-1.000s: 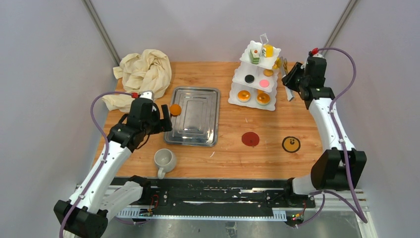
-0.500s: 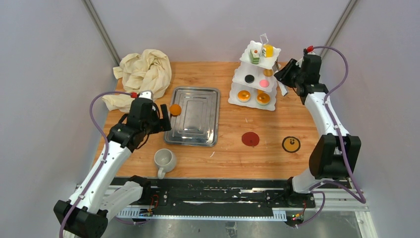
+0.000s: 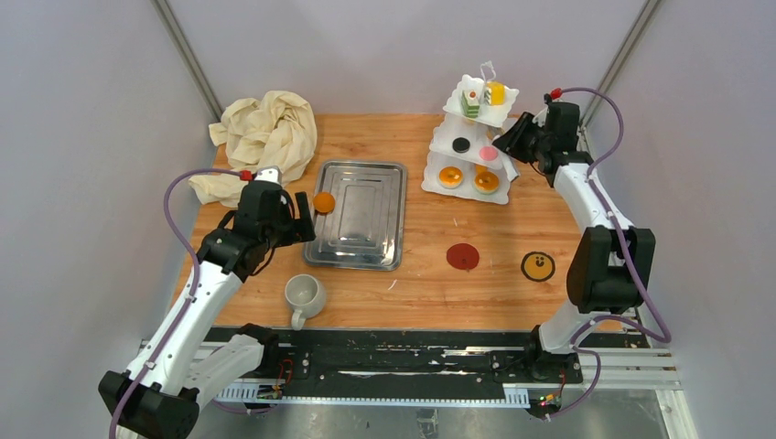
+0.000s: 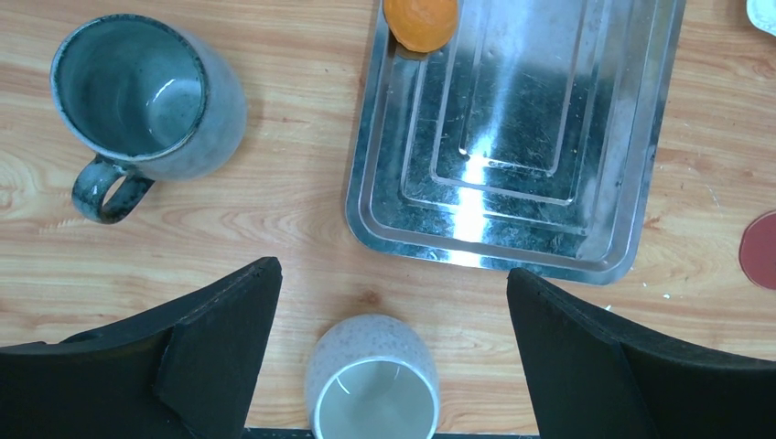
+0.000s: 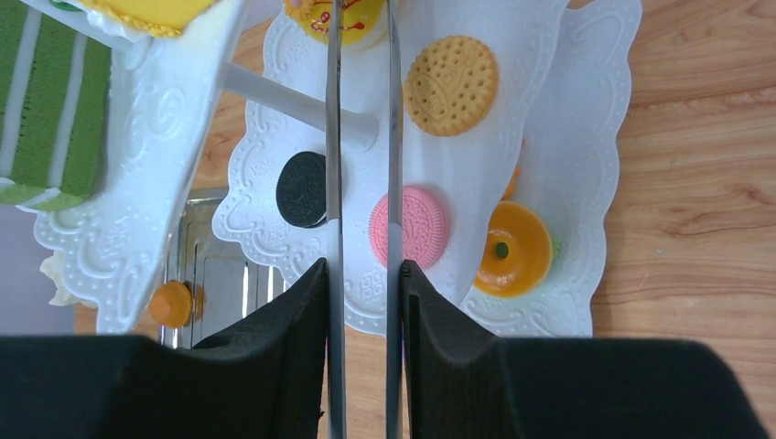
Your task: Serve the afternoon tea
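Top external view: your worktop [image 3: 430,293] carries everything.
Stand [image 3: 432,181]: far right, treats [image 3: 449,176] on every tier.
Tray [image 3: 361,219]: left of centre; orange cake [image 3: 323,202] at its far left edge.
Mugs: grey mug [image 4: 146,96] left of the tray, off-white mug [image 4: 371,384] by its near corner.
Left fingers [image 4: 220,347]: spread wide, holding nothing (hovering by the tray's left edge).
Right fingers [image 5: 284,347]: clamped on tongs [image 5: 334,238], blades over the stand's middle tier.

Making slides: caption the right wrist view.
Jaws pinch steel tongs over a black round biscuit and a pink round biscuit on the white three-tier stand.
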You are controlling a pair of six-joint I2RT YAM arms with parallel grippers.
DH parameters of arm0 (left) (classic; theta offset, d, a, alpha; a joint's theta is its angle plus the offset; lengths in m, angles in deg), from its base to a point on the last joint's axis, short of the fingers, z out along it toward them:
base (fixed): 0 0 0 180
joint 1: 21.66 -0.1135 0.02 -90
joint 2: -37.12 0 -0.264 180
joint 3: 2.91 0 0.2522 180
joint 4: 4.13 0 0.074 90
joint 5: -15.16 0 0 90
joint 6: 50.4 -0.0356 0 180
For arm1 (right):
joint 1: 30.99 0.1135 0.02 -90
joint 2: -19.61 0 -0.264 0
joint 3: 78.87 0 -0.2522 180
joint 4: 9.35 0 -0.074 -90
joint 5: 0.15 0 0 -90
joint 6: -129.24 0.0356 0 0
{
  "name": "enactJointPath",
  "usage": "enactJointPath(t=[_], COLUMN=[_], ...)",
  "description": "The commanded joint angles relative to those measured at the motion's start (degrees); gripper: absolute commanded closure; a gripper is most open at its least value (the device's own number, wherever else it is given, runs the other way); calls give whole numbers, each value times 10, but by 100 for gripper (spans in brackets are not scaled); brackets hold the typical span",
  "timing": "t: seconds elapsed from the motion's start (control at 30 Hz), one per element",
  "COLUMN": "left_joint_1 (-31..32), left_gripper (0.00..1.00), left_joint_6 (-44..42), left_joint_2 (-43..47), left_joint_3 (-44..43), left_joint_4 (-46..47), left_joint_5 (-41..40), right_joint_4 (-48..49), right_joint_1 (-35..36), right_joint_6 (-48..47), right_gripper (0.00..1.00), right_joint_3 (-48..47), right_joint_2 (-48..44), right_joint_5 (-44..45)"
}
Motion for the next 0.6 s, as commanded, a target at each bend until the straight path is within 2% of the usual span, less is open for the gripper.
enactJointPath(t=[0.0,0.33,0.47,0.57], left_joint_1=[-4,-4,-4,-4], left_gripper=[2,2,2,2], left_joint_6=[-5,-3,-1,1], left_joint_2=[9,9,10,8], left_joint_3=[-9,-7,-5,-7], left_joint_4=[0,0,6,6], left_joint_5=[-9,-6,4,7], right_joint_4=[20,13,11,10], right_joint_1=[11,12,12,12], right_joint_6=[-14,-26,-26,-26], right_gripper=[94,88,72,67], right_joint_3=[-28,-8,1,5], right_joint_2=[-1,-22,-31,-41], right_joint_5=[-26,-40,-37,-33])
